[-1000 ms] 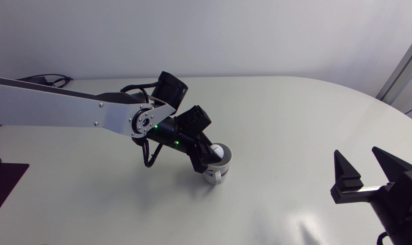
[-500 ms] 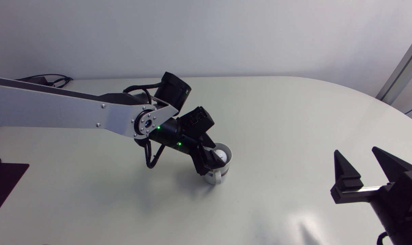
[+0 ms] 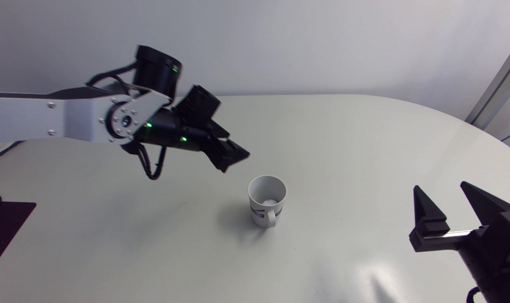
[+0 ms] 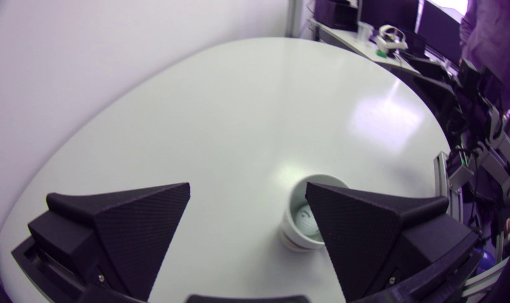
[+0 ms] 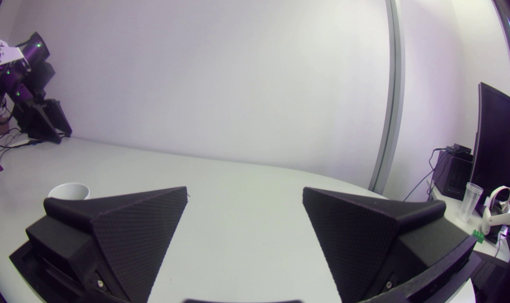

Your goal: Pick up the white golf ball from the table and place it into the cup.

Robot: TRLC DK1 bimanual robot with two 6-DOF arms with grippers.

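Left gripper (image 3: 236, 163), seen from the head view, is hanging in the air up and to the left of the cup (image 3: 257, 210), well clear of its rim. The wedge tips are pointing toward the cup's side of the table (image 3: 343, 147). The white cup is standing upright on the table with its handle facing the camera, and the golf ball (image 3: 270, 202) is lying inside it, low against the near wall (only a pale curve of it is showing over the rim). The right gripper (image 3: 440, 186) is sitting far to the right of the cup, with its fingers spread wide, pointing level across the table and holding nothing.

From the left wrist view, the left gripper (image 4: 247, 187) is showing both fingers held wide apart with bare table (image 4: 238, 105) and part of the cup showing between them. The cup (image 4: 289, 227) is sitting below and ahead, partly hidden behind one finger. The golf ball (image 4: 306, 219) is resting on the cup's bottom, its dimples just making themselves out.

From the right wrist view, the right gripper (image 5: 244, 191) is likewise gaping wide and gripping nothing. The cup (image 5: 68, 190) is peeking over one finger, only its rim showing, well ahead across the table. The left arm (image 5: 23, 84) is hanging in the air beyond the cup.
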